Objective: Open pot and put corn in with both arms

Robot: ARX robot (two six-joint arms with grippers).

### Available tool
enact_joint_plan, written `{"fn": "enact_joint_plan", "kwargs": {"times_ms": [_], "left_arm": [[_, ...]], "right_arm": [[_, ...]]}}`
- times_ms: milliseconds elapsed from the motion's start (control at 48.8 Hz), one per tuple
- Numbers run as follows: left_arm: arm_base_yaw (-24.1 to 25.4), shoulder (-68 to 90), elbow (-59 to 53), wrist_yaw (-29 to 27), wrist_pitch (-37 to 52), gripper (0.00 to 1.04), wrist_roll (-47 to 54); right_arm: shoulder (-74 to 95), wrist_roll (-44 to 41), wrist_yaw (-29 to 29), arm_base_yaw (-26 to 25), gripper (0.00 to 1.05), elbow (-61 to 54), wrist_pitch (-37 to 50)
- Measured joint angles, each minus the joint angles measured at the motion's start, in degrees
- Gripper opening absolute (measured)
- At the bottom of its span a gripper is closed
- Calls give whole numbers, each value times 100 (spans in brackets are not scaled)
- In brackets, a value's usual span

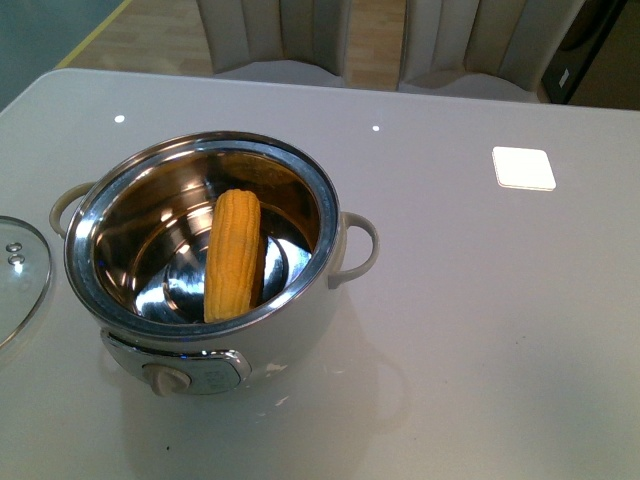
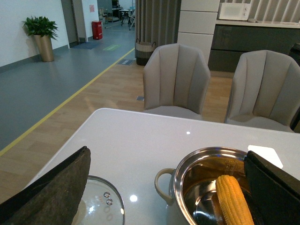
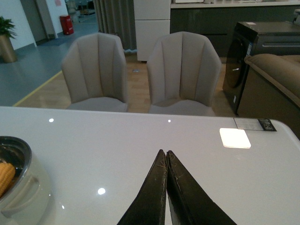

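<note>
Pale grey table [image 1: 480,350] fills the front view, glossy and marked by small ceiling-light reflections. Near left, the pot [image 1: 290,330] stands upright with its control panel and knob [image 1: 168,379] facing the camera; it is cream-white outside, with a polished steel inner bowl and a loop handle on each side. The pot is open. The corn [image 1: 234,255] lies inside, one yellow-orange ear running near to far, its near end low against the bowl wall and its far end propped up on the far wall. At the far-left edge of the table the glass lid [image 1: 18,285] rests flat, apart from the pot.

Neither arm appears in the front view. In its wrist view the left gripper [image 2: 166,197] is spread wide and holds nothing, with the lid and the pot seen between its two pads. The right gripper [image 3: 166,187] has its pads pressed together on nothing, over bare table right of the pot.

Judged from this layout, both steps of the task appear complete; what remains, if anything, is to keep both arms clear of the pot.

Mid-table at right lies a small white square of reflected ceiling light. Beyond the far edge stand two grey upholstered chairs [image 3: 140,70] on a wooden floor.
</note>
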Motion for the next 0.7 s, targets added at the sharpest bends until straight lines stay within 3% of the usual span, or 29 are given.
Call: {"fn": "enact_joint_plan", "kwargs": {"times_ms": [246,287,595,697], "left_arm": [[0,0,0,0,0,98,0],[0,0,0,0,0,98,0],[0,0,0,0,0,98,0],[0,0,0,0,0,98,0]], "right_arm": [[-7,-2,0,0,2,0,0],[-4,-9,0,0,6,0,0],[-7,-9,0,0,51,0,0],[-7,-9,0,0,76,0,0]]}}
